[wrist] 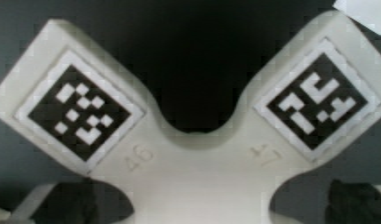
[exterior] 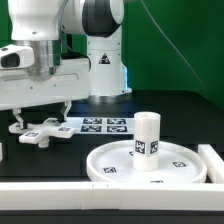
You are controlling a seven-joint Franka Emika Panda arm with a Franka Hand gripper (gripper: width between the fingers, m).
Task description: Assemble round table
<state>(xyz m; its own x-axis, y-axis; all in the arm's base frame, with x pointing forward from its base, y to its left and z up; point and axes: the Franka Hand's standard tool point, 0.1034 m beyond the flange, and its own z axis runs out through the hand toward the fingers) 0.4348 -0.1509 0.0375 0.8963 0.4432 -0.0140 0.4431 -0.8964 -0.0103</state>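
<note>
The cross-shaped foot stands on its central peg on the black table at the exterior view's left. My gripper is lowered over it, open, with one finger on each side of it. In the wrist view the foot fills the picture, two tagged arms spreading away. The gripper straddles its waist and the dark fingers sit in the side notches. The large rimmed round disc lies at the front right. The short cylinder leg stands upright on its hub.
The marker board lies flat behind the disc, between it and the foot. A long white bar runs along the front edge, and another stands at the right. The arm's base is behind.
</note>
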